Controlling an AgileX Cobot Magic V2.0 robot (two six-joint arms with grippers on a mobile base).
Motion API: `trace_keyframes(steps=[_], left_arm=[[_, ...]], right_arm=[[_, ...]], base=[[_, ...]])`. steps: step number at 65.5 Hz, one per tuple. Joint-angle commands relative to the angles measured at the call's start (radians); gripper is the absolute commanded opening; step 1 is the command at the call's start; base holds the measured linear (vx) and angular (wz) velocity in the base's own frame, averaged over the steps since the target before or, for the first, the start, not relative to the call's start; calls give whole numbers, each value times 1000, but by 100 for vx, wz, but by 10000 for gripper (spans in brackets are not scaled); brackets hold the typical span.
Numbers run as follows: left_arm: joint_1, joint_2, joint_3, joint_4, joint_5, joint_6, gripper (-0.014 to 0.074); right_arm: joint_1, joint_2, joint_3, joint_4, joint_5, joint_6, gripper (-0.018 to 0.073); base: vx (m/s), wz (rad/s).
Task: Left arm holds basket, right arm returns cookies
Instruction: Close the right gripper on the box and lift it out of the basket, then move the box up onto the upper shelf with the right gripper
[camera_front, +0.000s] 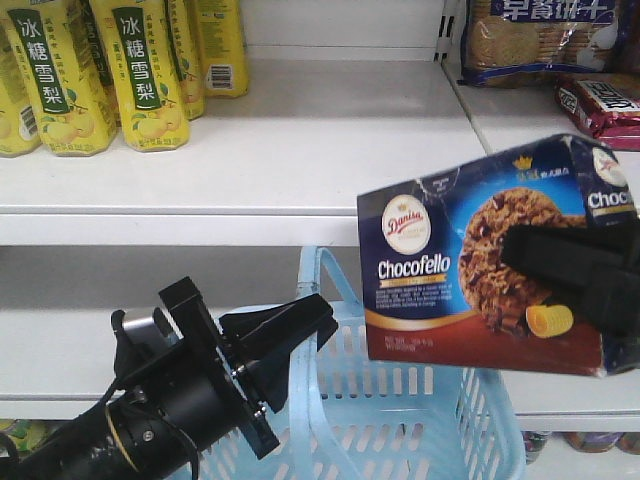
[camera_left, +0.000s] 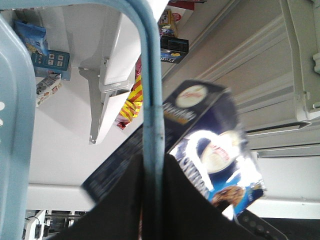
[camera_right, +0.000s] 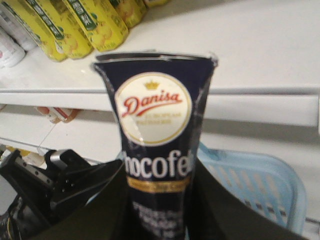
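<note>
The right gripper (camera_front: 535, 262) held the dark blue Chocofello cookie box (camera_front: 440, 270) tight, with its black fingers pressed on the cookie picture. The box hung tilted in the air, above the right side of the light blue basket (camera_front: 400, 420) and in front of the white shelf (camera_front: 330, 140). Low on the left, the left gripper (camera_front: 318, 318) was closed around the basket's hoop handle (camera_front: 312, 258). Yellow drink bottles (camera_front: 145, 75) stood on the shelf, well apart from the box.
</note>
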Motion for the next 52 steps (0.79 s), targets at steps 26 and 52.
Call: trace_keyframes(steps=[26,52], left_arm=[[8,-32,-33,-41,-304,14,-3],[8,-32,-33,-41,-304,14,-3]], right_arm=[[-4,222,-228,-335,-306,-6,-5],[-192,406,-280,-411,-445,78,-4]], base=[[0,0],[0,0]])
